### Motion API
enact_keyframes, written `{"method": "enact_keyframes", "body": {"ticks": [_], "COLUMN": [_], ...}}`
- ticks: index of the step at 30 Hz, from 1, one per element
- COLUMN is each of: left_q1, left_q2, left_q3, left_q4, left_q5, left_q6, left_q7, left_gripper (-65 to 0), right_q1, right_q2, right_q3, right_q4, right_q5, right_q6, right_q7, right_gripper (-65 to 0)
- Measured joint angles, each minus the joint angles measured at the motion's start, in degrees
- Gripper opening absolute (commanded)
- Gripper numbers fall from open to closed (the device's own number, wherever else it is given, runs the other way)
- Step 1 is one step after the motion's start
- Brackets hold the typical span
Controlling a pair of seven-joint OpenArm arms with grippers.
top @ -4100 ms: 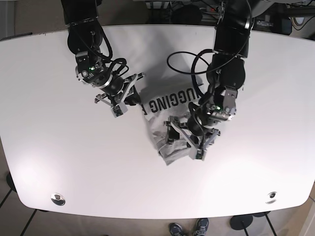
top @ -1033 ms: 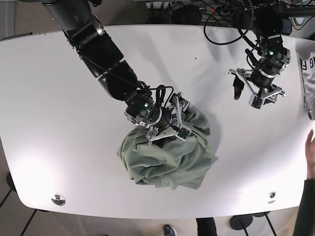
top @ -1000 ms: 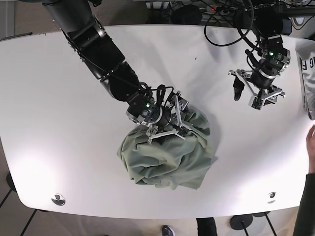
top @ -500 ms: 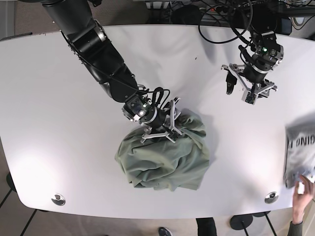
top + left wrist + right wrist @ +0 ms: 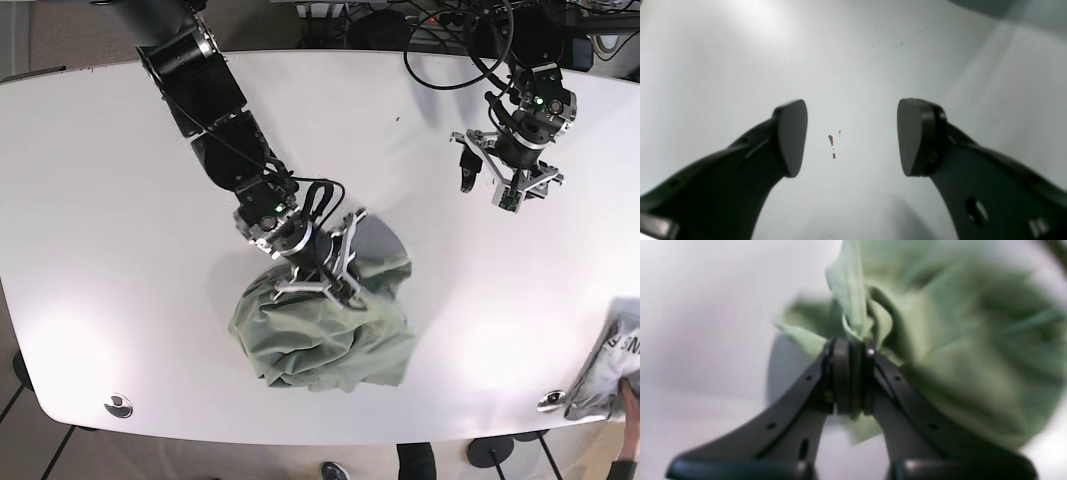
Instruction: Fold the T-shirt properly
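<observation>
Folded grey shirt (image 5: 612,375): at the near counter edge, about 4 o'clock in the base view, printed side partly showing; a hand (image 5: 630,398) just touching its near corner.
Green T-shirt (image 5: 322,322): crumpled in a mound near the middle of the counter (image 5: 100,250), toward 6 o'clock; no sleeve, hem or collar distinguishable in the heap.
Right gripper (image 5: 850,373): pressed together on a raised ridge of green cloth at the mound's far edge; in the wrist view, fabric bunched upward out of the closed tips.
Right arm: reaching in from 11 o'clock, wrist low over the shirt.
Bare counter between the arms: white, nothing on it; a few small reddish specks (image 5: 830,139) visible in the left wrist view.
Left gripper (image 5: 507,176): spread wide, holding nothing, hovering over bare counter at about 2 o'clock, well apart from the green shirt.
Step in hand: likely the very start of folding, namely lifting or dragging the bunched shirt to open it out.
Next move: probably calls for a second pinch by the left gripper on another edge, then pulling apart to lay the cloth flat.
Risk: one-point hold likely to drag the whole heap instead of spreading it.
</observation>
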Motion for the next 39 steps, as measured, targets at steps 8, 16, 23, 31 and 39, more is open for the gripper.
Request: {"method": "enact_keyframes", "body": {"ticks": [8, 16, 23, 31, 39], "left_q1": [0.02, -1.22, -10.47, -19.26, -35.71], "left_q2": [0.63, 3.41, 3.96, 3.56, 8.72], "left_q3": [1.09, 1.03, 4.02, 16.85, 21.03], "left_q4": [0.35, 3.39, 2.29, -12.79, -45.03], "left_q5": [0.0, 0.39, 0.44, 5.7, 5.31], "left_q6": [0.0, 0.09, 0.57, 12.57, 13.11], "left_q7": [0.13, 0.13, 0.02, -8.72, -18.34], "left_gripper": [-26.7, -26.2, -25.8, -14.0, -13.9], "right_q1": [5.44, 19.78, 27.52, 33.18, 30.73], "right_q2": [-0.15, -0.81, -0.81, -0.44, 0.98], "right_q3": [6.54, 12.9, 19.37, 28.11, 28.24], "right_q4": [22.58, 25.88, 33.7, 33.83, 33.83], "right_q5": [0.26, 0.42, 1.14, 0.2, 0.22], "right_q6": [0.17, 3.26, 3.5, 7.17, 7.37], "right_q7": [-9.27, -14.82, -20.65, -22.91, -23.28], "right_gripper": [-63.3, -63.3, -63.3, -63.3, -63.1]}}
